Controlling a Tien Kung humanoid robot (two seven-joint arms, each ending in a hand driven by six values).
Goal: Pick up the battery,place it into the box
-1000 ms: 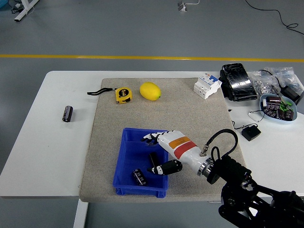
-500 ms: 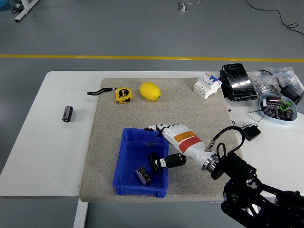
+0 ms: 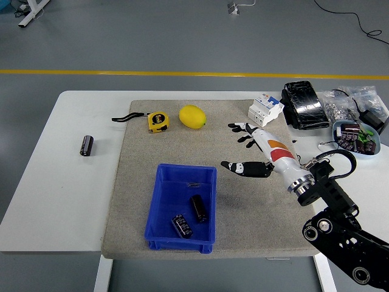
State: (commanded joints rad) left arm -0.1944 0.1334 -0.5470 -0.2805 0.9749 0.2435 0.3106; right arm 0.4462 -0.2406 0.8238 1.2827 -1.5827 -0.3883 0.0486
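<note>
While two batteries (image 3: 198,208) lie in the blue box (image 3: 181,208) lower centre, right hand (image 3: 260,152) right of centre, fingers spread, empty.

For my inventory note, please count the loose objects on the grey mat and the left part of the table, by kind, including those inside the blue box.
Batteries: 3 (two in the blue box, at and; one on the table)
Tape measure: 1
Lemon: 1
Circuit breaker: 1
Blue box: 1
Total: 7
</note>
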